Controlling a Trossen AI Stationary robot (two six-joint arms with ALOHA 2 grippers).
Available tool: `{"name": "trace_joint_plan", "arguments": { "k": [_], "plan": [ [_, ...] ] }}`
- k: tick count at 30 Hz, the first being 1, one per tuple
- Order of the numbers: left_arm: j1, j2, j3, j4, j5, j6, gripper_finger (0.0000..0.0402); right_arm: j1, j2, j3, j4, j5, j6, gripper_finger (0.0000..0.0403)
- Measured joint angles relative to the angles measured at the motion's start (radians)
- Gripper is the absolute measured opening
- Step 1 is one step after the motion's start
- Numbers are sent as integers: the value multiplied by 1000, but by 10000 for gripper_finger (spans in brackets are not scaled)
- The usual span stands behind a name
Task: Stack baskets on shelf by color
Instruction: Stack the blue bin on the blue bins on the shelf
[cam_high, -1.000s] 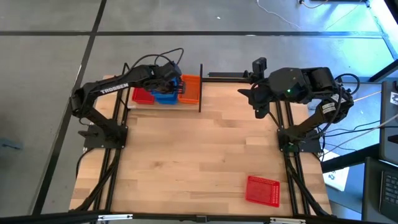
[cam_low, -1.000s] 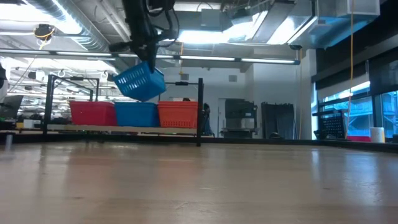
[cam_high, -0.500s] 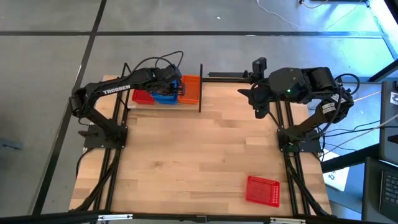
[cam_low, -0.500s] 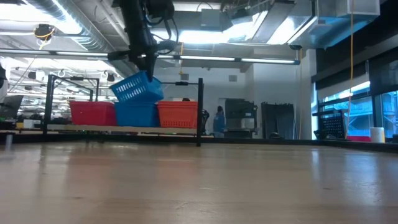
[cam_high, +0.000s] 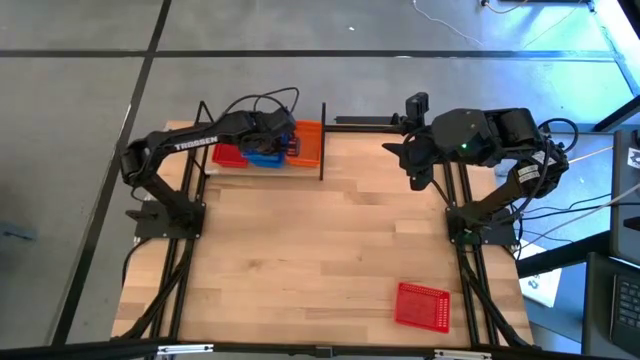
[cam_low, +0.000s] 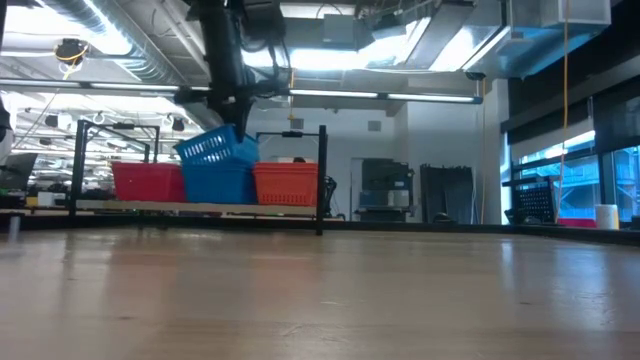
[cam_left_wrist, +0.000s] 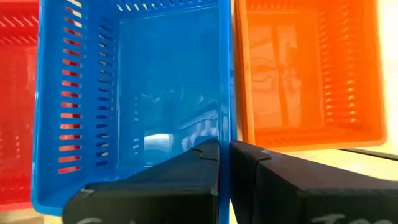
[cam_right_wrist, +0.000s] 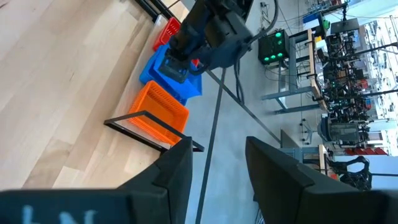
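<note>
The high view is showing the left gripper reaching over the shelf at the table's far edge, pinching the rim of a blue basket. A red basket stack is sitting on one side of the jaws and an orange basket stack on the other, both just beside the blue one. The right gripper is waiting well apart, raised over the far right of the table, and a lone red basket is lying on the wood near the front edge, far from both grippers. The low view is showing the blue basket hanging tilted below the left gripper, its lower edge sinking into the blue stack standing on the shelf between the red stack and the orange stack. The left wrist view is showing the left gripper's jaws nearly closed, clamping the blue basket's thin side wall between them, with the orange basket just beyond that wall and the red one at the blue basket's other side. The right wrist view is showing the right gripper with its fingers standing apart and holding nothing, looking across at the shelf rod and the three colored stacks far ahead of the jaws.
</note>
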Motion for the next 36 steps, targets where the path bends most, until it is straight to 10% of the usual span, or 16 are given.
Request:
{"name": "trace_joint_plan", "arguments": {
  "k": [36],
  "plan": [
    [-3,-17,104,82,-35,130,49,0,0,-1,-1,-2,0,152]
  ]
}}
